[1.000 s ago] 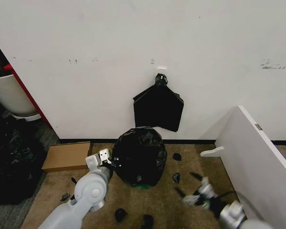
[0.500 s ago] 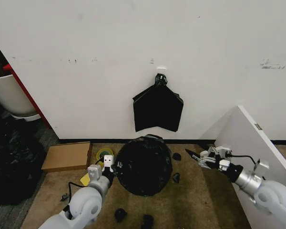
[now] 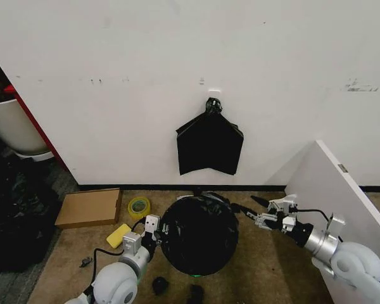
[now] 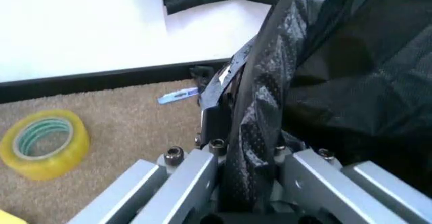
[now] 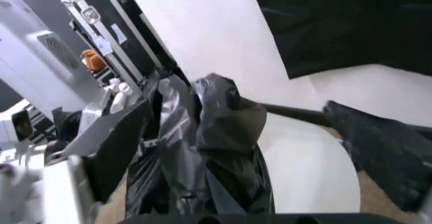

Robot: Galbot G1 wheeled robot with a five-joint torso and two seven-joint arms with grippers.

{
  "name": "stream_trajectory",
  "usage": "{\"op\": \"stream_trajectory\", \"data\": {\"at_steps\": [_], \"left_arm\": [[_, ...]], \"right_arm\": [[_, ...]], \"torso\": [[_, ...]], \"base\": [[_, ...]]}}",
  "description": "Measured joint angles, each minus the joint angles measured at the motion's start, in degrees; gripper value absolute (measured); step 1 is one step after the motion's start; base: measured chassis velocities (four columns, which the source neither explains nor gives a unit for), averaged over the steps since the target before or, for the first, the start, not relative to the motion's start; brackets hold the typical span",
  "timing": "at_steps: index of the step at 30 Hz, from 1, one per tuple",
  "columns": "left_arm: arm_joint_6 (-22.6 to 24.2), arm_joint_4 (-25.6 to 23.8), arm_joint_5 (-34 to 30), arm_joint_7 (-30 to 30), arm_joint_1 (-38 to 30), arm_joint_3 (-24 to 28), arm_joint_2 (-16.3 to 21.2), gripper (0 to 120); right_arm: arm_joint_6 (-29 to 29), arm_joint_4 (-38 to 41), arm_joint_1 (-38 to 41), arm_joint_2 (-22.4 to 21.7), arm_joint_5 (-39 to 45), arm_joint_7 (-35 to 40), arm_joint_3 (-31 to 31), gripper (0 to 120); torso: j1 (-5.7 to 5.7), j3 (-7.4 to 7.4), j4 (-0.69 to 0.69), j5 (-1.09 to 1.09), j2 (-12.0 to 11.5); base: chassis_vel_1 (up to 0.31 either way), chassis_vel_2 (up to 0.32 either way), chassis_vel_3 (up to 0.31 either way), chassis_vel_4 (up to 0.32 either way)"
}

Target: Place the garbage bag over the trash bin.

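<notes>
The glossy black garbage bag [image 3: 197, 235] sits as a round dome on the carpet below the wall. The trash bin is hidden under it. My left gripper [image 3: 156, 229] is at the bag's left edge; in the left wrist view my left gripper [image 4: 248, 150] is shut, with a fold of the garbage bag [image 4: 317, 67] pinched between its fingers. My right gripper [image 3: 265, 219] is off the bag's right side, and a black strip runs from it to the bag. In the right wrist view my right gripper [image 5: 192, 148] is open in front of bunched black garbage bag [image 5: 226, 118] plastic.
A yellow tape roll [image 3: 139, 207], a yellow sponge [image 3: 118, 235] and a cardboard box [image 3: 88, 207] lie left of the bag. A flat black bundle [image 3: 210, 145] hangs on the wall. A white board [image 3: 342, 215] leans at the right. Black scraps [image 3: 159, 285] dot the carpet.
The bag has sunk lower and nearer. My left gripper has followed it to the right, uncovering the tape roll and sponge. My right gripper has closed in on the bag's right side.
</notes>
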Motion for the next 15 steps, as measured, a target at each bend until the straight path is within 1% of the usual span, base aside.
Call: {"op": "stream_trajectory", "data": {"at_steps": [4, 6, 13, 14, 15], "left_arm": [[-0.02, -0.50, 0.20, -0.31, -0.01, 0.34, -0.08, 0], [-0.02, -0.52, 0.23, -0.34, 0.04, 0.34, -0.09, 0], [-0.05, -0.88, 0.44, -0.57, 0.47, 0.24, -0.11, 0], [-0.05, -0.88, 0.44, -0.57, 0.47, 0.24, -0.11, 0], [-0.05, -0.97, 0.44, -0.58, 0.47, 0.25, -0.09, 0]], "right_arm": [[-0.30, -0.27, -0.26, 0.62, -0.52, 0.61, -0.83, 73], [-0.34, -0.26, -0.26, 0.72, -0.52, 0.63, -0.93, 72], [-0.69, -0.03, 0.39, 1.75, -1.50, 1.04, -2.54, 41], [-0.69, -0.03, 0.39, 1.75, -1.50, 1.04, -2.54, 41], [-0.70, -0.05, 0.40, 1.79, -1.58, 1.05, -2.60, 38]], "torso": [[0.00, 0.00, -0.01, 0.00, 0.00], [0.00, 0.00, -0.01, 0.00, 0.00], [0.00, 0.00, 0.00, 0.00, 0.00], [0.00, 0.00, 0.00, 0.00, 0.00], [0.00, 0.00, 0.00, 0.00, 0.00]], "base": [[0.000, 0.000, 0.000, 0.000], [0.000, 0.000, 0.000, 0.000], [0.000, 0.000, 0.000, 0.000], [0.000, 0.000, 0.000, 0.000], [0.000, 0.000, 0.000, 0.000]]}}
